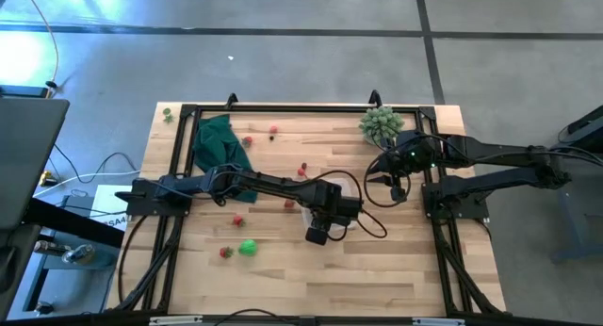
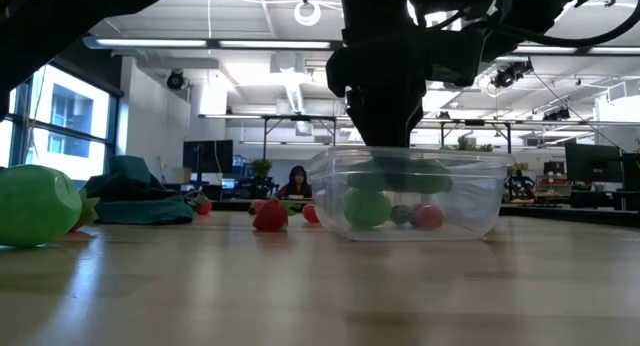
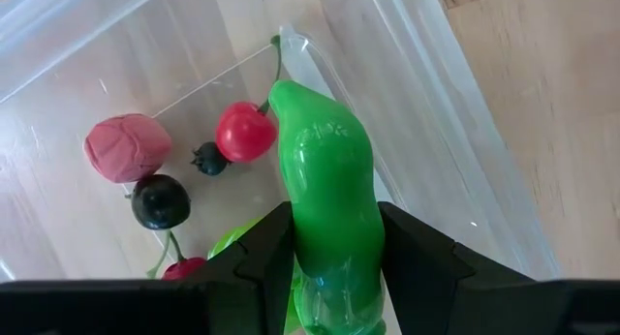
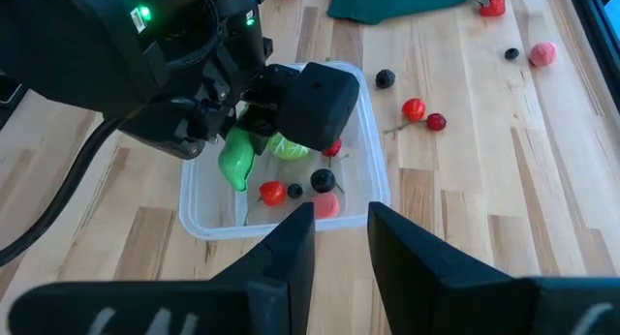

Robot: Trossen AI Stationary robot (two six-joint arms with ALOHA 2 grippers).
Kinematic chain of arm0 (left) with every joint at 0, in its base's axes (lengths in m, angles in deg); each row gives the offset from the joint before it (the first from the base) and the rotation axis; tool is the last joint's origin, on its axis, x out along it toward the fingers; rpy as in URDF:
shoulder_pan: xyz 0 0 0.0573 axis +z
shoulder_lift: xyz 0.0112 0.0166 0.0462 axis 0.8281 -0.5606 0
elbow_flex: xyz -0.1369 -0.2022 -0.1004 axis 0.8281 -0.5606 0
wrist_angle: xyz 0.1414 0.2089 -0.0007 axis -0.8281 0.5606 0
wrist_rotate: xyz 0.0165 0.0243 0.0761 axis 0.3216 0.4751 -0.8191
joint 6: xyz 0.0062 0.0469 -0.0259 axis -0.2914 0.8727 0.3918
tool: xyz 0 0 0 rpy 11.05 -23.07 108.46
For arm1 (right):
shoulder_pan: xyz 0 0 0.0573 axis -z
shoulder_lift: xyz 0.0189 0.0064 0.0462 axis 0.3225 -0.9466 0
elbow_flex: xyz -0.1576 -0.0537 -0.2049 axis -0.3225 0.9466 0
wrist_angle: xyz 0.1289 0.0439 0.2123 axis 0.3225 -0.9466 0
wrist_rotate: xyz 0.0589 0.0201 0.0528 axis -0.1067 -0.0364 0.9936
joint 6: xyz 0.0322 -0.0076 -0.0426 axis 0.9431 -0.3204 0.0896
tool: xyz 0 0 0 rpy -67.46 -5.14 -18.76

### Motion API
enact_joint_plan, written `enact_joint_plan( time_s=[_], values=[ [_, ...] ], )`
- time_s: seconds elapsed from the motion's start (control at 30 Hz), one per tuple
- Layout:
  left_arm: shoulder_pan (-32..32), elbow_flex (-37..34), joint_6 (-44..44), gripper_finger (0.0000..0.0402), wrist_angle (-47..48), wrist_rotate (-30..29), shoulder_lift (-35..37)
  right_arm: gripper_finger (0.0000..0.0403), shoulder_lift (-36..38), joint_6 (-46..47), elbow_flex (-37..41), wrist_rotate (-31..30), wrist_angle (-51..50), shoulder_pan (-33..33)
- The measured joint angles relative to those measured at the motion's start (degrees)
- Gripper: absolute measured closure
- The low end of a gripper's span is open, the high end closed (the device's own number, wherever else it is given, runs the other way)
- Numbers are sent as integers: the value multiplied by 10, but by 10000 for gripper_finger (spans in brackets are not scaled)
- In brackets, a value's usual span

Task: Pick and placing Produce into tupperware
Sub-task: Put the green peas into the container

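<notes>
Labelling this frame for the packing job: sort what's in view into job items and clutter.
Job: tupperware; green pepper held over it by the left gripper; cherry, dark berries and pink piece inside; loose berries on the table.

Clutter: green cloth; spiky plant; waiting right gripper.

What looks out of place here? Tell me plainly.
Nothing looks spilled or damaged. The left end effector holds a green pepper over the upright tupperware. Loose produce, such as a red berry, lies scattered on the table, and one small piece sits outside the frame.
</notes>
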Motion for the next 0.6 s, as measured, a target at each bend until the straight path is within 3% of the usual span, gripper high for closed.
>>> enact_joint_plan(
  time_s=[0.4,0.6],
  values=[
    [0,0,0,269,2,-1,0,313,0,0,0,0,0,0],
    [0,0,-3,211,3,-1,0,313,0,0,0,0,0,0]
  ],
)
